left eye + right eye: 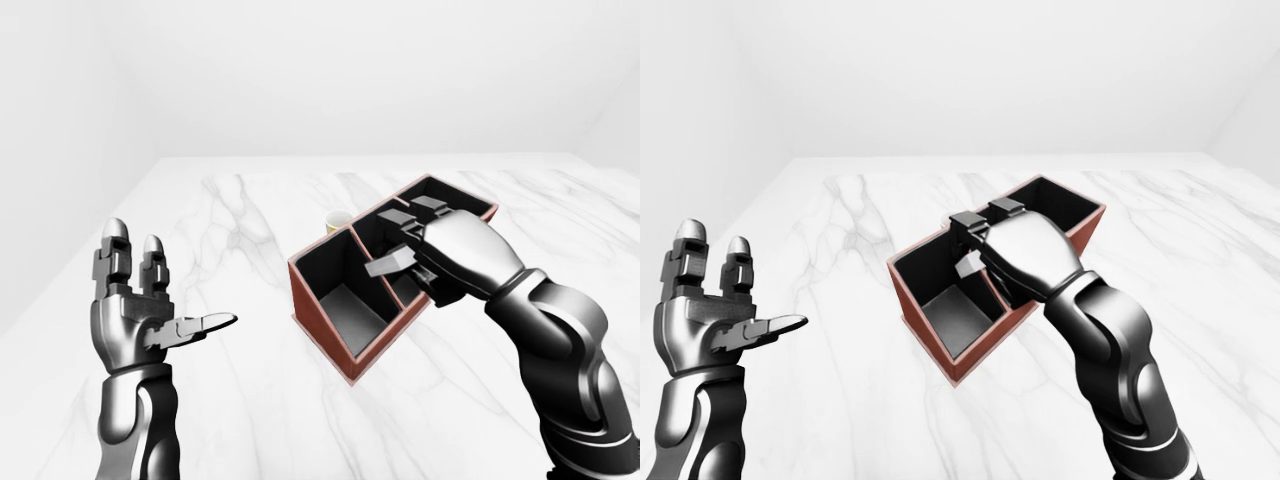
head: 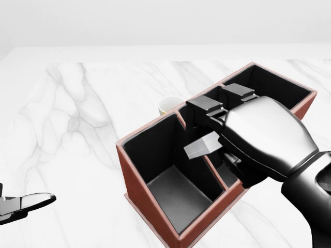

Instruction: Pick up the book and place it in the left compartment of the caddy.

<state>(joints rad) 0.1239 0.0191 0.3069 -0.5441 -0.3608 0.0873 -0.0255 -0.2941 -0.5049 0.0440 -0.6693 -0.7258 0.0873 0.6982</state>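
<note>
The caddy [image 2: 138, 182] is a red-brown box with dark compartments, lying at an angle in the middle of the white marble table. My right hand [image 2: 204, 129] hovers over the divider between its left and middle compartments. The fingers [image 2: 207, 110] bend down into the caddy and the book sticks out over the left compartment. I see the book held in it. The left compartment shows only its bare dark floor. The book's pale grey end shows below the fingers. My left hand [image 1: 170, 275] is open, palm up and empty, at the left of the left-eye view, well apart from the caddy.
A small pale yellow cup [image 2: 169, 105] stands just beyond the caddy's far wall. The marble table [image 1: 250, 200] runs to a white wall at the top of the views; its left edge falls away near my left hand.
</note>
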